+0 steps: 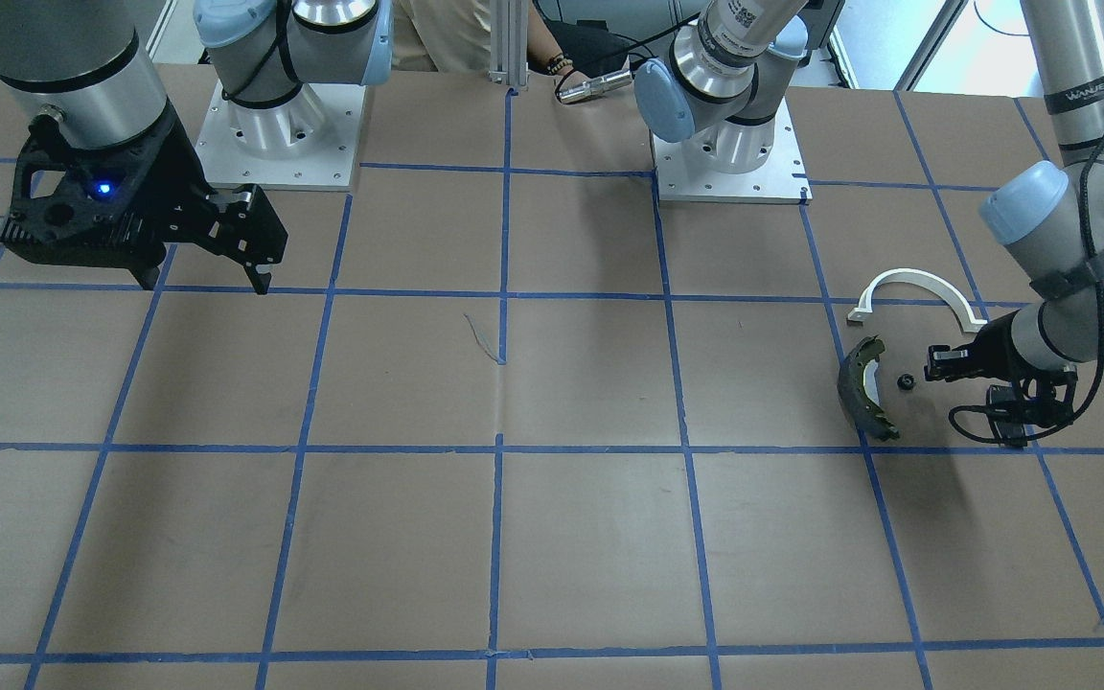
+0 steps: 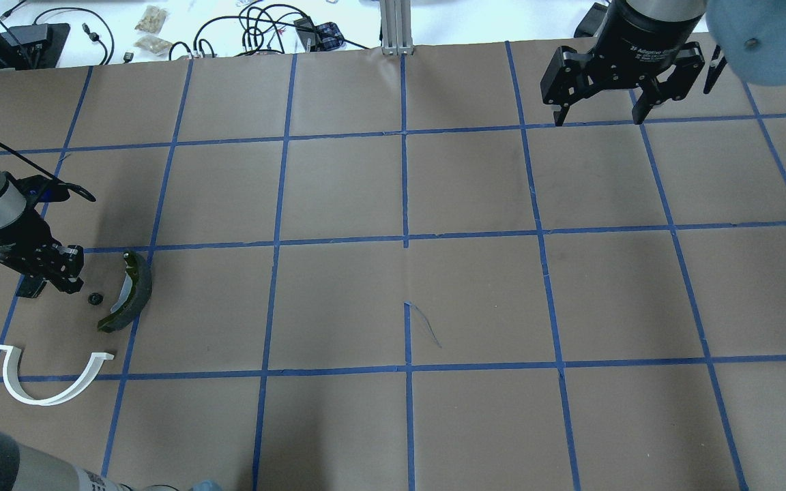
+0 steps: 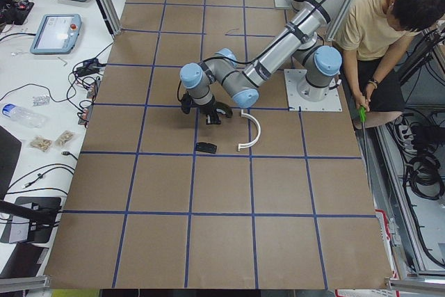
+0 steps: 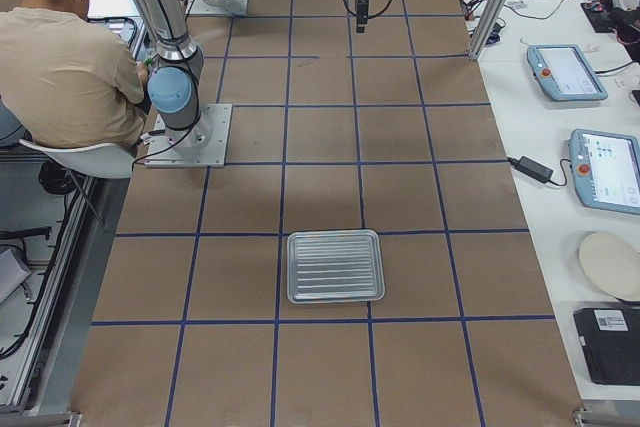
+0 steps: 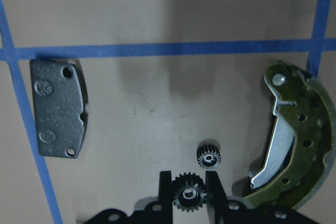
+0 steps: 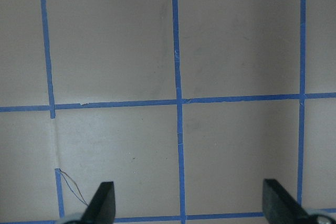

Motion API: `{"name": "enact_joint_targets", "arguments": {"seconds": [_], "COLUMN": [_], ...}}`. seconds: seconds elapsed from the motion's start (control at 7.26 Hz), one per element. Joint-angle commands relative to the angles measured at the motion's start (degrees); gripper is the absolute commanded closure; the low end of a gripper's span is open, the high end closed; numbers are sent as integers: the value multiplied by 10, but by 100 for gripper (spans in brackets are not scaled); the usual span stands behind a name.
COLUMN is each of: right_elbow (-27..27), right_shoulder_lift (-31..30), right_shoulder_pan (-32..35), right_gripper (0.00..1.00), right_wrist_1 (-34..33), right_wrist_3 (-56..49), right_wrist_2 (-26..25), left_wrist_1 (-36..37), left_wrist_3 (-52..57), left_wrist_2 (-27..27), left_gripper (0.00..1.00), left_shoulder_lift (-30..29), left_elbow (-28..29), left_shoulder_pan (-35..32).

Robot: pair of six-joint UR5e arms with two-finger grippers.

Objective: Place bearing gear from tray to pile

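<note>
Bearing gear (image 5: 189, 199) is pinched between the left gripper's (image 5: 189, 182) fingers, low over the pile (image 2: 127, 293), in the gap between brake shoe (image 5: 294, 150) and black pad (image 5: 58, 108). A second gear (image 5: 209, 156) lies just ahead. Right gripper (image 2: 598, 121) hangs wide open over the blue-taped brown table (image 2: 406, 307), with the tray (image 4: 335, 267) well apart from the pile.
</note>
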Motion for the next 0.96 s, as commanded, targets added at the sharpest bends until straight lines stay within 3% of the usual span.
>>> {"name": "enact_joint_targets", "arguments": {"seconds": [0.0, 0.83], "right_elbow": [0, -1], "right_shoulder_lift": [0, 0], "right_shoulder_pan": [0, -1], "right_gripper": [0, 0], "right_wrist_1": [0, -1], "right_wrist_3": [0, 0], "right_wrist_2": [0, 0], "left_wrist_1": [7, 8], "left_wrist_3": [12, 9], "left_wrist_2": [0, -1], "left_gripper": [100, 100], "left_shoulder_lift": [-6, -11], "left_elbow": [-7, -22], "left_shoulder_pan": [21, 21]}}
